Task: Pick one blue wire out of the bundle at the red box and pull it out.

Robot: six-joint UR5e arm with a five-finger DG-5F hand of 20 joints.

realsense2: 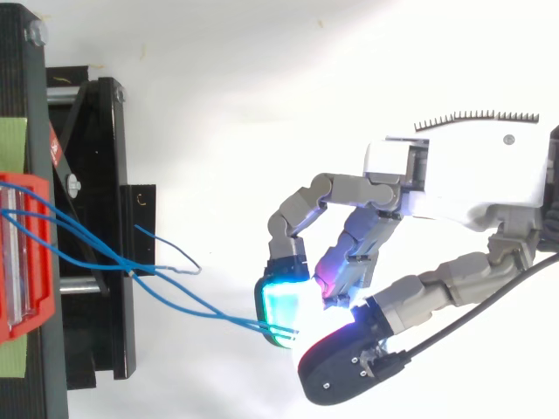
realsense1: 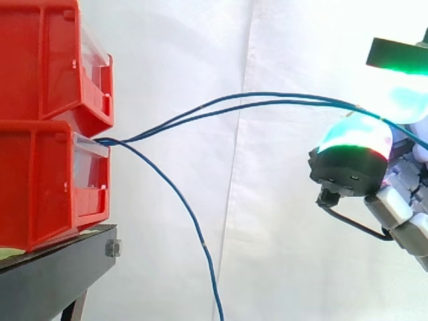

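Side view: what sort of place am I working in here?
Probably a lab test setup, not a factory line: stacked red bins on a black stand, a white curtain behind, and the hand pinching two blue wires.

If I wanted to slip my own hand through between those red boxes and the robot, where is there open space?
Open: above the two arching blue wires, between the upper red bin and the robot hand; also below them, right of the hanging wire. Crowded: the mouth of the lower red bin, where wires fan out, and the pinching fingertips.
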